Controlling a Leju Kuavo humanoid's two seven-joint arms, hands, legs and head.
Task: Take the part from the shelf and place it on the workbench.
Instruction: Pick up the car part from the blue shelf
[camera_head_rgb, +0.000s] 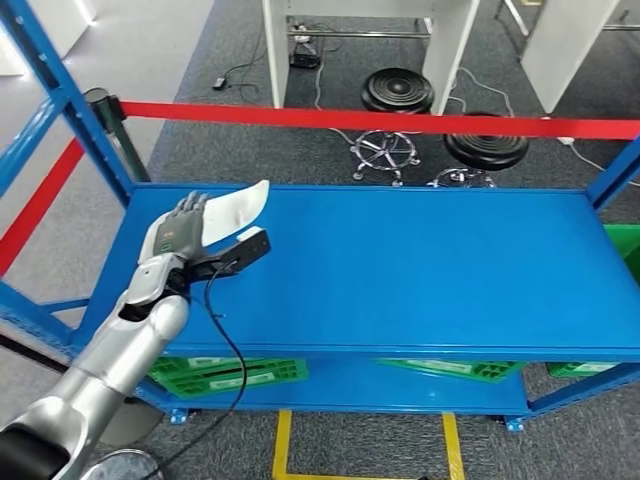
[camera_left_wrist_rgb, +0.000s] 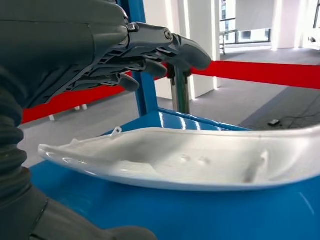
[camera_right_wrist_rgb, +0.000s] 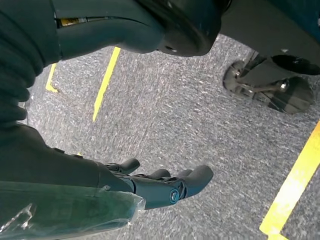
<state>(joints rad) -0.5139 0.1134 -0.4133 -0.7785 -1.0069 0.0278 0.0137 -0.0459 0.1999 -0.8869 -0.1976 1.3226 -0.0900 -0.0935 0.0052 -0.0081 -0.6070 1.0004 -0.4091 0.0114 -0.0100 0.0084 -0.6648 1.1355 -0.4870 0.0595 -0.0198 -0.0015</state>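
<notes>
Shelf: blue steel shelf (camera_head_rgb: 423, 270) on grey carpet, red barrier tape (camera_head_rgb: 377, 120) behind.
Crates: green crates (camera_head_rgb: 226, 372) below, contents unclear.
Left hand: left hand (camera_head_rgb: 181, 232) fingers spread at the white part (camera_head_rgb: 238, 208), grip unclear.
Right hand: right hand (camera_right_wrist_rgb: 158, 182) hanging, fingers extended, empty.

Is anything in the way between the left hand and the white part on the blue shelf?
Nothing visible is. The left hand is already at the white part on the blue shelf; in the left wrist view its fingers reach over the part with only open air between.
</notes>
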